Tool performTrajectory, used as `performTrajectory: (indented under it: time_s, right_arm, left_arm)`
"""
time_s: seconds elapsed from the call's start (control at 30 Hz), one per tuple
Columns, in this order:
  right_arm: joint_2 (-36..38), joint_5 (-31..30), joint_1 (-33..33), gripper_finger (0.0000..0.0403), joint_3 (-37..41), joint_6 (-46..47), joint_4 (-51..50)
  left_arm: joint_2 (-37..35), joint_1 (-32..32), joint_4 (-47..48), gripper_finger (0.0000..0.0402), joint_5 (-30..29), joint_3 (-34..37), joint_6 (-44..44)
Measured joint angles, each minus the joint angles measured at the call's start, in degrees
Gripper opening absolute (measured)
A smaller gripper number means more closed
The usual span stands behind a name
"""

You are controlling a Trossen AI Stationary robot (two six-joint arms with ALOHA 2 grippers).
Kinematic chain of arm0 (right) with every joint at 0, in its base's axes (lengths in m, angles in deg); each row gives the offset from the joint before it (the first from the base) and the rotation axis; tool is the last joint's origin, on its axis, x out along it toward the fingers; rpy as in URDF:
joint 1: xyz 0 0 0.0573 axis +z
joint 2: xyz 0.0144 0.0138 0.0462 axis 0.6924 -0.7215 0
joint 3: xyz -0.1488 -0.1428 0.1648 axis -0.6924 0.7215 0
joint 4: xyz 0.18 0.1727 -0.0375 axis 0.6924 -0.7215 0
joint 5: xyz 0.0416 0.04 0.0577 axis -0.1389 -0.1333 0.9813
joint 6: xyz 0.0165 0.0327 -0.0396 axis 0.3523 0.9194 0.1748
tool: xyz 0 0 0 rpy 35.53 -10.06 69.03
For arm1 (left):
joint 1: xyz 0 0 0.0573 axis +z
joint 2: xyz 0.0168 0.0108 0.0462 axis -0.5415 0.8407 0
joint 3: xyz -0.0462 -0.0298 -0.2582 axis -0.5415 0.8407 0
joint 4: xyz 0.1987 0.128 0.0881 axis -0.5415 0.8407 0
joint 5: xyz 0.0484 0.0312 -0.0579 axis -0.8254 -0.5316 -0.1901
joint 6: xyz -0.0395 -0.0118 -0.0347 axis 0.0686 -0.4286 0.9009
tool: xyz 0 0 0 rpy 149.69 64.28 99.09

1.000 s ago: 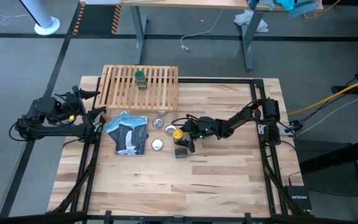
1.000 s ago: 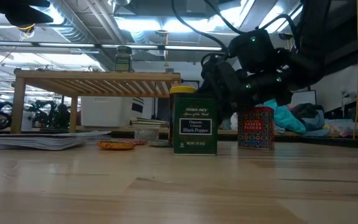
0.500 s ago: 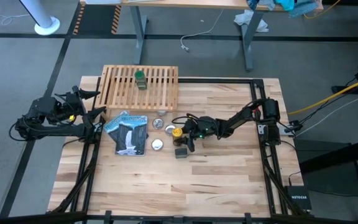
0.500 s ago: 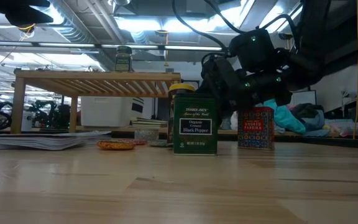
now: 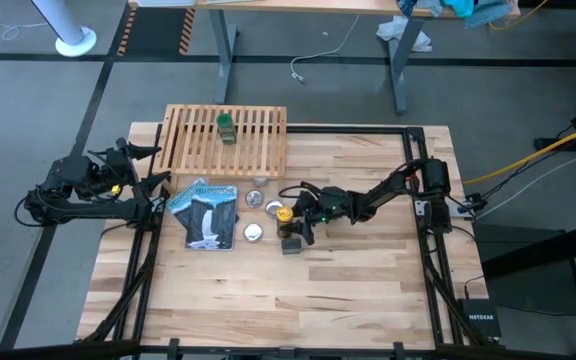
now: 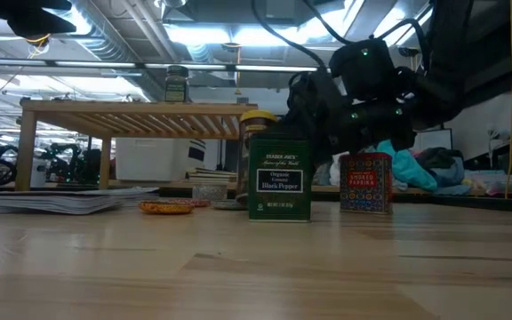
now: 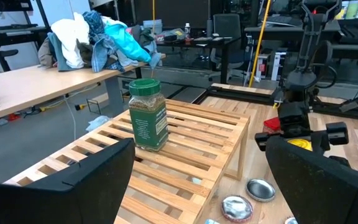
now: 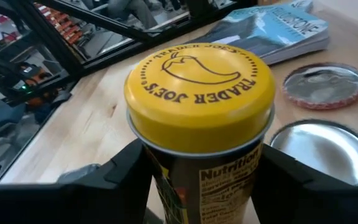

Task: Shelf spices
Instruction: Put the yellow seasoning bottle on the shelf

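Observation:
The shelf (image 5: 226, 140), a low slatted wooden rack, stands at the table's far left with the green-capped jar (image 5: 226, 127) upright on its bars (image 7: 146, 114). At mid-table my right gripper (image 5: 288, 214) is shut on the yellow-capped jar (image 8: 199, 93). The green tin (image 5: 291, 245) stands on the table just near of it and hides the jar's lower part in the low view (image 6: 279, 180). The red tin (image 6: 365, 182) stands on the table beside the right arm. My left gripper (image 5: 153, 165) waits open at the table's left edge. My right gripper pinches the yellow-capped jar's body just below the cap (image 8: 166, 168), one finger (image 8: 123, 177) on each side. The fingers come nearly level from the table's right side. The jar stands about upright; the green tin and the gripper hide its bottom.
A flat blue-and-white packet (image 5: 208, 213) lies left of the jar. Small silvery round tins (image 5: 258, 198) (image 5: 253, 232) lie between the packet and the jar. Black frame rails (image 5: 423, 260) run along the table's sides.
My right gripper's fingers have drawn in on the yellow-capped jar and the wrist has rolled a little. In the low view the yellow cap stands slightly higher than before.

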Motion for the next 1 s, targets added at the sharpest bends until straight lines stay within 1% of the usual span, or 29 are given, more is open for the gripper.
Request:
performTrajectory:
  time_s: [0.3,0.53,0.8,0.87,1.0]
  right_arm:
    - [2.85,1.55,0.00,0.0217,0.04,-0.02,0.54]
    - [6.48,1.44,0.00,0.0217,0.04,-1.60,-2.56]
    - [12.79,-1.67,-0.02,0.0217,0.04,-3.70,-5.93]
    - [14.79,-3.29,-0.13,0.0217,0.04,-4.77,-7.60]
    - [18.47,-4.64,-1.09,0.0217,0.04,-7.15,-9.68]
  left_arm:
    - [-0.02,-0.01,0.01,0.0356,-0.01,0.00,0.00]
    - [0.00,0.01,0.00,0.0356,0.00,0.00,-0.01]
    - [0.01,0.00,0.00,0.0356,-0.02,0.00,0.00]
    - [-0.02,0.01,0.01,0.0356,-0.02,0.00,-0.01]
    - [-0.01,-0.02,0.00,0.0356,-0.02,0.00,-0.01]
